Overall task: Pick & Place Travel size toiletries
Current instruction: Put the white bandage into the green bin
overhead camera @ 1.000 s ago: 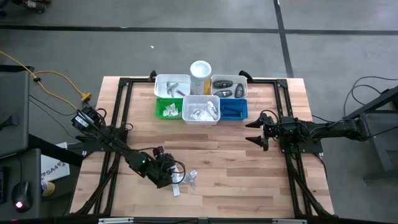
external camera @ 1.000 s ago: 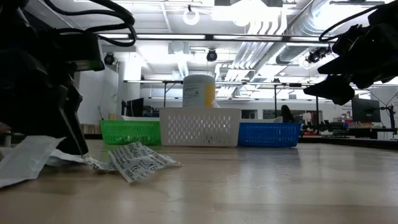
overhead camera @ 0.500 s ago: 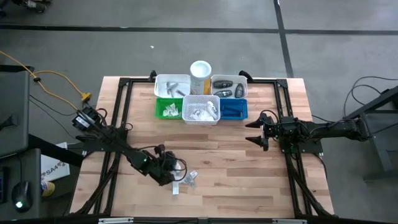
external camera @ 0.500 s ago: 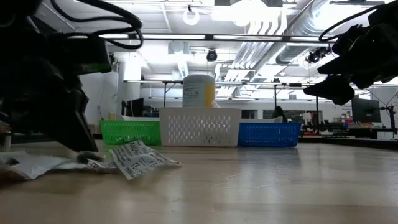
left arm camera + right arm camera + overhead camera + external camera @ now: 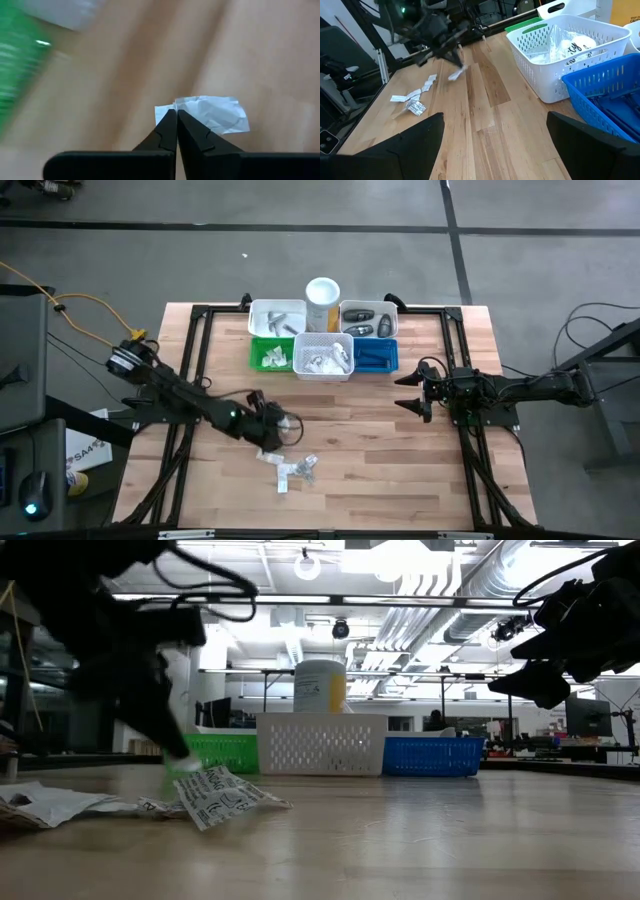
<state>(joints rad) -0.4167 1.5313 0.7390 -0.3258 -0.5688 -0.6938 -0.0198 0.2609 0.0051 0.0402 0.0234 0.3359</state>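
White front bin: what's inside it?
The white front bin holds crinkly clear and white packets, seen in the high and right wrist views. Anything beneath that pile is covered.

A robotics lab or workshop in a large open industrial hall is indicated. Exposed ducts [image 5: 470, 585] and strip lights are seen under a high ceiling, with rows of benches [image 5: 540, 752] and monitors in the background. A bare grey concrete floor [image 5: 300, 260] with dark taped lines is seen around a wooden worktop [image 5: 380, 440] framed in black rails. Loose cables [image 5: 70, 305] are trailed past its left edge.
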